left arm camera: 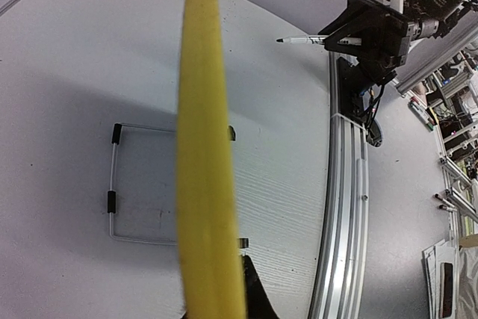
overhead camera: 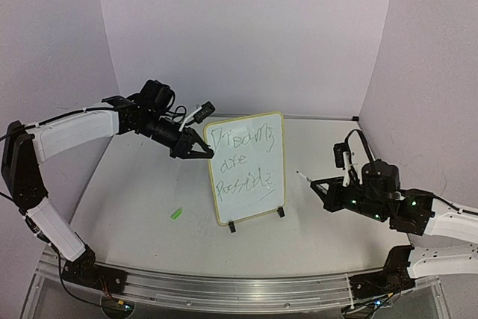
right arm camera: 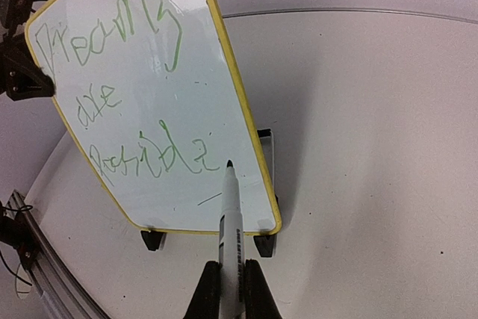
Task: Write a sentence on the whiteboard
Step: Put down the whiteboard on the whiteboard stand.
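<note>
The whiteboard [overhead camera: 263,193] stands upright on two black clip feet at the table's middle, its yellow frame [left arm camera: 202,147] filling the left wrist view edge-on. The sentence [right arm camera: 112,42] runs in green scrawl over three lines, with a stray black stroke below it. My left gripper [overhead camera: 199,152] is shut on the board's upper left edge. My right gripper [right arm camera: 231,293] is shut on a white marker [right arm camera: 231,229], uncapped, its dark tip pointing at the board's lower right corner. In the top view the marker tip [overhead camera: 298,174] hangs a little to the right of the board, apart from it.
A small green cap [overhead camera: 176,214] lies on the table left of the board. A wire stand [left arm camera: 112,184] props the board from behind. The aluminium rail [overhead camera: 224,285] runs along the near edge, and walls close in the back and sides.
</note>
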Tool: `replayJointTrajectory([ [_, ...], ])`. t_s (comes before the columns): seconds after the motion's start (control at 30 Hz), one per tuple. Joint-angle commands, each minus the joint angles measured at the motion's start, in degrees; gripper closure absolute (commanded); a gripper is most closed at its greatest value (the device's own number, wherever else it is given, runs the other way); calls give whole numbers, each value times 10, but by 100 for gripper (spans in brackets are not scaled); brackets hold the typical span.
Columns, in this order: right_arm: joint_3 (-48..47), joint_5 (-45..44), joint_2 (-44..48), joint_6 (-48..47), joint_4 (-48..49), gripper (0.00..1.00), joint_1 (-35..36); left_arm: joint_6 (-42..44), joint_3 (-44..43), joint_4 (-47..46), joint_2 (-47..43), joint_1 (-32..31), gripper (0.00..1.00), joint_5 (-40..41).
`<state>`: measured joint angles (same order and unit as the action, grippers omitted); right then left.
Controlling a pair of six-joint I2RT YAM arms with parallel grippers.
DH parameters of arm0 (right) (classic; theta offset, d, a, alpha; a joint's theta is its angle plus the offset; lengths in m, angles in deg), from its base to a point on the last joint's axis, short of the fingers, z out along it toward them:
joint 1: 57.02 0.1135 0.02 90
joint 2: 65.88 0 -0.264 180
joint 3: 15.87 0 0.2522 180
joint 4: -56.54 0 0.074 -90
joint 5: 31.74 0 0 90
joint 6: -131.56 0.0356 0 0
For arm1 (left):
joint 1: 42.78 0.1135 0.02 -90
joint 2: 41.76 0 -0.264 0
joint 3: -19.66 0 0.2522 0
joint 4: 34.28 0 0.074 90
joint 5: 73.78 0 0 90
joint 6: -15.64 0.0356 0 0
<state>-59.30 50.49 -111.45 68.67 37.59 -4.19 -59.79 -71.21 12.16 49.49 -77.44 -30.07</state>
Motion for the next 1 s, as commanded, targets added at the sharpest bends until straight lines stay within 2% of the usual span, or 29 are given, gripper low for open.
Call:
replayJointTrajectory([
  [0.0,-7,-10,-2,-2,8,100,5,-3,-8,-48,-14,-1,99,-11],
  [0.3,-5,-11,-2,-3,10,100,5,-11,-6,-36,-23,-1,69,19],
  [0.53,-3,-10,0,-3,12,100,5,-19,8,-44,-38,0,56,50],
  [0.77,1,-11,3,-3,14,100,5,-39,37,-64,-61,4,38,83],
  [0.8,1,-10,4,-2,14,100,5,-44,44,-70,-66,6,34,88],
  [0.87,1,-10,3,-2,16,100,5,-52,58,-82,-78,9,8,96],
  [0.9,1,-10,3,-2,17,100,5,-56,65,-88,-85,10,4,100],
  [0.97,1,-10,3,-2,18,100,5,-68,81,-102,-103,13,1,112],
])
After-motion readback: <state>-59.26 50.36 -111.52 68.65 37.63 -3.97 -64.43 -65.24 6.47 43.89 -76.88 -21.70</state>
